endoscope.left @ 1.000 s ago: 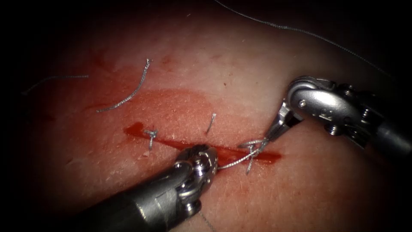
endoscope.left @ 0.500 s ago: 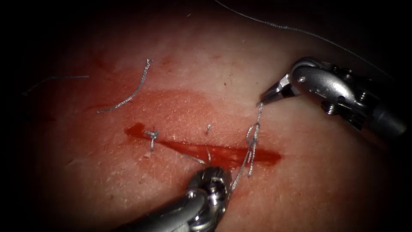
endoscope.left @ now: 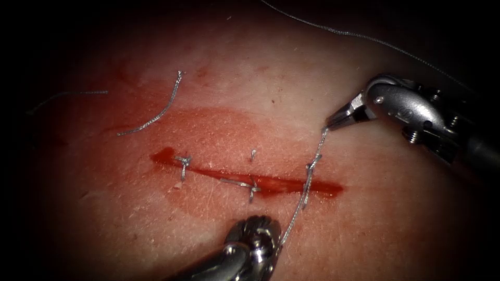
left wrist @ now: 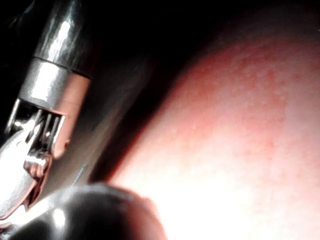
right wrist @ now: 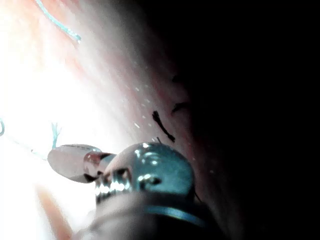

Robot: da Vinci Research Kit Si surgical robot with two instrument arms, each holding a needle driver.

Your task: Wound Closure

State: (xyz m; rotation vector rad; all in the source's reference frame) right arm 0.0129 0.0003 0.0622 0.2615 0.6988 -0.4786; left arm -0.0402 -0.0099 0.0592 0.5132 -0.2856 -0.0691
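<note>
Both tools pull further apart, loose loop over cut now drawn down to small knot (endoscope.left: pixel 312 165) near cut's right end. Right tool (endoscope.left: pixel 333 121) up and right of cut, jaws closed on one thread end. Left tool (endoscope.left: pixel 260 240) below cut (endoscope.left: pixel 250 179), thread (endoscope.left: pixel 291 221) running taut into its tip; jaws' state cannot tell. Needle not seen. Two earlier stitches (endoscope.left: pixel 183 162) on cut further left. Cut thread piece (endoscope.left: pixel 156 117) lies on tissue (endoscope.left: pixel 250 78) upper left. Red fluid (endoscope.left: pixel 219 135) around cut.
</note>
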